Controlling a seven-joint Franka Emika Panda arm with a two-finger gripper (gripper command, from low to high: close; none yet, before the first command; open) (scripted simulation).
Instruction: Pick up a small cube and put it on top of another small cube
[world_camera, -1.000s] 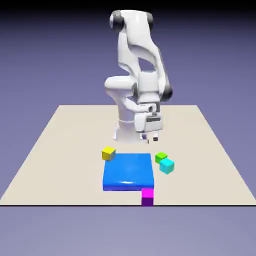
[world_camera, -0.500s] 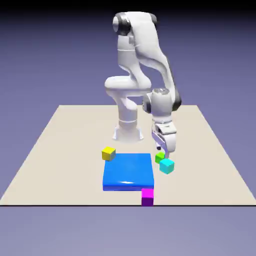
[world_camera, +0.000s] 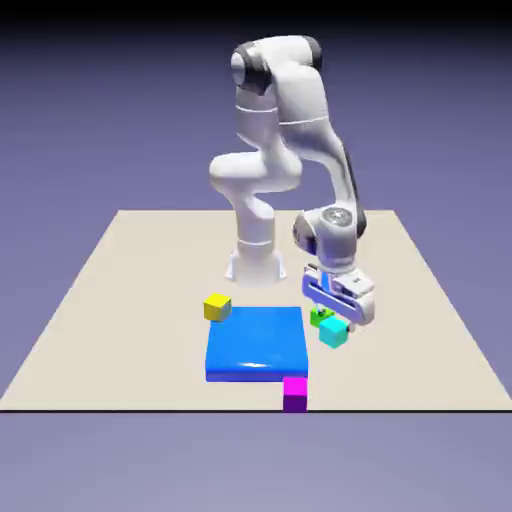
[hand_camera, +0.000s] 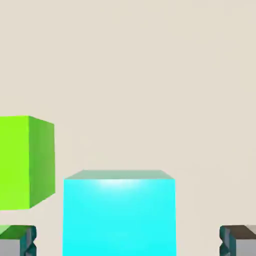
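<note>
The gripper (world_camera: 338, 318) hangs low over the cyan cube (world_camera: 334, 333), jaws spread wide and holding nothing; in the hand view the cyan cube (hand_camera: 119, 215) sits between the fingertips (hand_camera: 239, 240) with gaps on both sides. It rests on the table (world_camera: 120, 290), just beside the green cube (hand_camera: 25, 162) and the blue slab (world_camera: 255, 343). The yellow cube (world_camera: 217, 307) sits by the slab's opposite corner. No writing or labels can be read on anything.
</note>
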